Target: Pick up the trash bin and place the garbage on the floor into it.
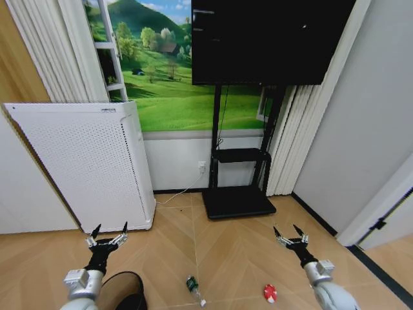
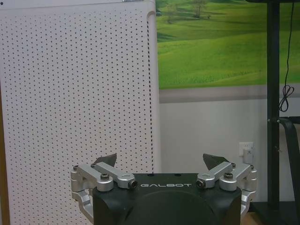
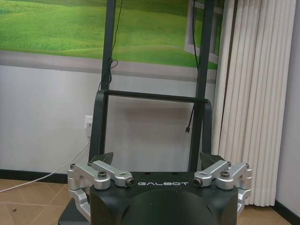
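Risk assessment follows. Both arms are raised ahead of the robot and hold nothing. The left gripper (image 1: 108, 235) has its fingers spread apart, empty, and hangs beyond the far rim of the trash bin (image 1: 121, 289). The right gripper (image 1: 290, 234) is likewise spread and empty, above bare floor (image 1: 232, 248) on the right side. The left wrist view confirms parted fingertips, with only the white air purifier (image 2: 77, 108) ahead; the right wrist view confirms the same against the black TV stand (image 3: 152, 98).

The bin stands at the lower left of the head view, close to the robot's base and just in front of the purifier. The plastic bottle (image 1: 192, 285) lies on the floor near the centre, and a red-and-white wrapper (image 1: 270, 293) lies to its right, well apart from the bin.

Hazards, as judged:
- The bin rim is thin mesh and sits very near the robot; a descent misjudged by the left arm could tip or push it instead of gripping it.
- The purifier stands close behind the bin; a wide swing of the left arm could strike it.
- The bottle is round and could roll if nudged.
- A white cable (image 1: 177, 194) trails along the floor by the wall.

Limits of view: the bin is cut off by the frame edge, so its base and contents cannot be read. I can make out only two pieces of garbage.
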You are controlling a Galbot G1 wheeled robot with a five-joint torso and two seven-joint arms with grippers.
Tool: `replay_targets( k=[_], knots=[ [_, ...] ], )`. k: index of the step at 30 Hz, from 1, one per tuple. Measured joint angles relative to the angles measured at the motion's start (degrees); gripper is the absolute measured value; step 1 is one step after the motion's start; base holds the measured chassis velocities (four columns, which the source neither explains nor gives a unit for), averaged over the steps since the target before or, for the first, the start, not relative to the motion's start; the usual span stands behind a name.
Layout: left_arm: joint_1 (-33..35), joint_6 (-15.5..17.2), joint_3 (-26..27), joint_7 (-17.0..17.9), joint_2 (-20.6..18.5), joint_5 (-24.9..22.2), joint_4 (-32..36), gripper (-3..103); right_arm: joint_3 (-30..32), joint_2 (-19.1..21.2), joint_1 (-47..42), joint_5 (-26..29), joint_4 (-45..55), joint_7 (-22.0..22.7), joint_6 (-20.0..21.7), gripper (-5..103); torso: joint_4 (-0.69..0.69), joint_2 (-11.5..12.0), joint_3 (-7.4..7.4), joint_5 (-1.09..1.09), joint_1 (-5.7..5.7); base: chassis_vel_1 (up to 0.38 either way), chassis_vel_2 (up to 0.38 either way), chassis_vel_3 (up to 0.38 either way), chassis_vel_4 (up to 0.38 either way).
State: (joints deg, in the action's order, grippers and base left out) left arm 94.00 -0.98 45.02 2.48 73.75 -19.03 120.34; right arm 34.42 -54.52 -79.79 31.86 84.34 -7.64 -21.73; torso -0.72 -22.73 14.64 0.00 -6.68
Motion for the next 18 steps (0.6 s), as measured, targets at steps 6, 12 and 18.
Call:
replay_targets(
  k=[6, 12, 18],
  knots=[
    [0.1, -0.1, 0.0, -0.1, 0.4, 0.3, -0.3, 100, 0.1, 0.0, 0.0, -0.1, -0.5, -0.2, -0.3, 100, 0.00, 1.3, -0.88, 0.00, 0.38, 0.000, 0.000, 0.000, 0.000],
    [0.0, 0.0, -0.1, -0.1, 0.4, 0.4, -0.3, 100, 0.2, 0.0, 0.0, -0.1, -0.7, -0.4, -0.4, 100, 0.00, 1.8, -1.25, 0.00, 0.58, 0.000, 0.000, 0.000, 0.000],
    [-0.1, 0.5, -0.1, 0.2, 0.3, 0.4, -0.3, 100, 0.3, 0.0, 0.0, -0.1, -0.9, -0.6, -0.5, 100, 0.00, 2.8, -1.95, 0.00, 0.89, 0.000, 0.000, 0.000, 0.000]
  ],
)
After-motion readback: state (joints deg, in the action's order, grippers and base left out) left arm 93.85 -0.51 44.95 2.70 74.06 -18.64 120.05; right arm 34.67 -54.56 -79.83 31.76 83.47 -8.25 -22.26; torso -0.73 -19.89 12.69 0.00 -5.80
